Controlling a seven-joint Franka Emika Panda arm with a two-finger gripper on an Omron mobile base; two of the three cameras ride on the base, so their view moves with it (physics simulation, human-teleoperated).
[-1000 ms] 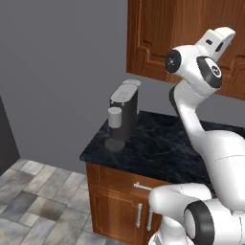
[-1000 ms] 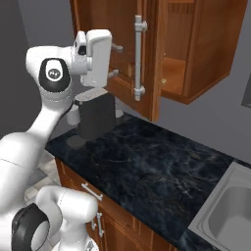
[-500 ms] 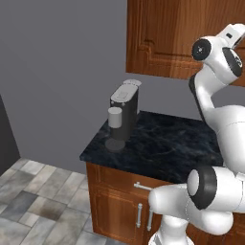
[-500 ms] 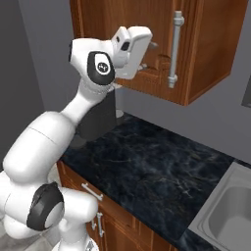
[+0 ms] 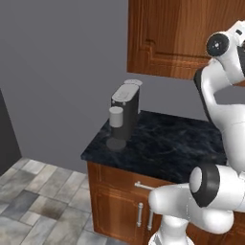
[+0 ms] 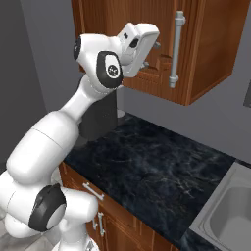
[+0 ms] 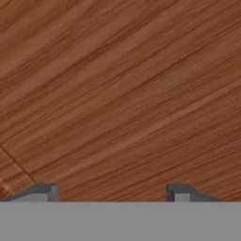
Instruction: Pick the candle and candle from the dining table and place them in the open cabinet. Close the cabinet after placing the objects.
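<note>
The cabinet (image 6: 206,44) hangs on the wall above the counter, its panelled door (image 5: 167,33) swung to, flush or very nearly flush with the frame. A long silver bar handle (image 6: 175,49) runs down the door. My gripper (image 6: 152,54) is pressed flat against the door face, just left of the handle. In the hand view, wood grain (image 7: 122,94) sits right in front of my gripper (image 7: 113,193), whose fingertips (image 7: 44,192) stand apart with nothing between them, so it is open. Both candles are hidden and the dining table is out of view.
A dark coffee machine (image 5: 125,115) with a cup stands at the left end of the black marble counter (image 6: 162,166). A steel sink (image 6: 230,215) lies at the counter's right end. Base cabinets with short silver handles (image 5: 143,186) sit below. A grey wall is behind.
The cabinet door has swung from partly open to shut or nearly so. My arm moved right and up with it, pushing on the door face. The candle inside is no longer visible.
</note>
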